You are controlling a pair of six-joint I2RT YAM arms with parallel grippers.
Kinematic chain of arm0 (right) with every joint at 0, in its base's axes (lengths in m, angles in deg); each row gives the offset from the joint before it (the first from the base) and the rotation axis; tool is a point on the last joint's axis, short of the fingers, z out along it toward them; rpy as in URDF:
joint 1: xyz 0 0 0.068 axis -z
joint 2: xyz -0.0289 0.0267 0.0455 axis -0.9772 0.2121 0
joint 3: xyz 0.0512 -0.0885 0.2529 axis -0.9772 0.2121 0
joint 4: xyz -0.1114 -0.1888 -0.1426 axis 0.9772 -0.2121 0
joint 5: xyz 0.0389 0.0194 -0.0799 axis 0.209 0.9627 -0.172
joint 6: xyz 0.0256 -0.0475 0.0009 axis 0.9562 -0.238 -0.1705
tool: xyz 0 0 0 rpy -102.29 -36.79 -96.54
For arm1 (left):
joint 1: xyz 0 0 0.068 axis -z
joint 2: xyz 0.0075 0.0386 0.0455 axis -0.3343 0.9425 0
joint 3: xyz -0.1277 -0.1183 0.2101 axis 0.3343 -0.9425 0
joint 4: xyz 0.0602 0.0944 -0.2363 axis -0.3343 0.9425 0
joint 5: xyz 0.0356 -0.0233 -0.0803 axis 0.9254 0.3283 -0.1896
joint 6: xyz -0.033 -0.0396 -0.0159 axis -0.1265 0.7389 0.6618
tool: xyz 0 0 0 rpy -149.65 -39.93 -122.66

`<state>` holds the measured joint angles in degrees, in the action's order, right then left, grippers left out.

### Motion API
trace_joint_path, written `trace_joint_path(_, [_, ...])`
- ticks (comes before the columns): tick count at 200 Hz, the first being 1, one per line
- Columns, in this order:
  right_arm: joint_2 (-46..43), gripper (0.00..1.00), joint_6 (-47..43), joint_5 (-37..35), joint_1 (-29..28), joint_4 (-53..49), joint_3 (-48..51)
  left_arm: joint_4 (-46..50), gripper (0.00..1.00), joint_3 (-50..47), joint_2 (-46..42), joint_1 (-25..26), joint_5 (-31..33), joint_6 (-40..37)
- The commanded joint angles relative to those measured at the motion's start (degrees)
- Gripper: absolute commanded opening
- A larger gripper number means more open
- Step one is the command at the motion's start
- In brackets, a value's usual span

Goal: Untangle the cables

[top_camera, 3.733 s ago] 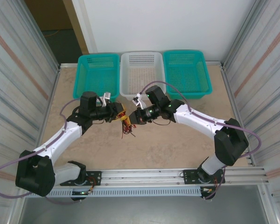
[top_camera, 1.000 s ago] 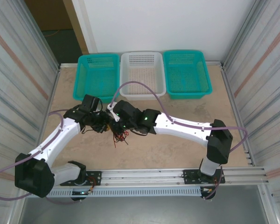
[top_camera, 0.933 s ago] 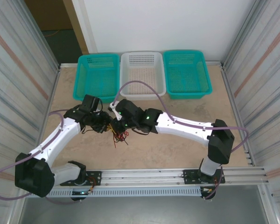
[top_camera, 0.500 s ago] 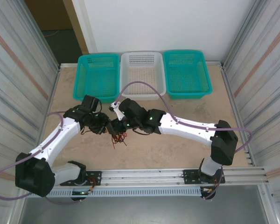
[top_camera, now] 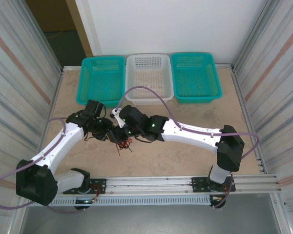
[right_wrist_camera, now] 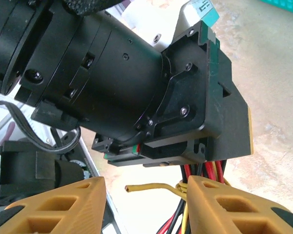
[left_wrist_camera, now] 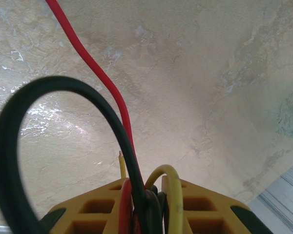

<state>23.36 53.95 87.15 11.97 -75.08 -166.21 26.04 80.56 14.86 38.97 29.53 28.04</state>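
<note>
Right, my left fingers (left_wrist_camera: 100,212) pinch the cables (left_wrist_camera: 134,163) over the bench (left_wrist_camera: 210,73), anchoring the bundle, so my right fingers (right_wrist_camera: 53,204), spread wide alongside, can take that loose yellow end (right_wrist_camera: 151,186).

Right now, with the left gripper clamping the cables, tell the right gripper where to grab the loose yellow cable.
Grip the yellow cable on its free stub, just under the left gripper, which clamps the cables. It runs finger to finger across the open right gripper, so probably roll the wrist and close across it, coming straight ahead.
</note>
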Motion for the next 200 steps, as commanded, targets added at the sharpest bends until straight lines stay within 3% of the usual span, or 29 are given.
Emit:
trace_joint_path(1, [0.94,0.43,0.95,-2.30,-0.33,-1.99,-2.76,1.25,0.00,-0.14,0.19,-0.54,0.23,0.86])
trace_joint_path(35, [1.38,0.18,1.12,-4.83,-0.25,-4.17,-3.22,0.76,0.00,-0.74,0.01,-0.49,0.12,0.88])
trace_joint_path(69, [0.23,0.00,1.95,-6.82,0.62,-4.76,-1.95,0.76,0.00,-0.35,-0.09,-0.28,0.69,-0.10])
trace_joint_path(114, [-1.87,0.00,2.61,-7.82,2.88,-5.27,-0.66,-0.33,0.00,0.29,-0.09,-0.08,0.36,-2.17])
trace_joint_path(143, [-3.82,0.00,5.08,-7.04,8.20,-6.13,2.23,-9.61,0.00,-0.99,0.18,-0.03,-6.63,-6.75])
trace_joint_path(200, [-8.20,0.00,7.05,-2.19,16.22,-6.10,7.18,-23.98,0.00,-2.54,-4.16,1.04,-12.69,-10.17])
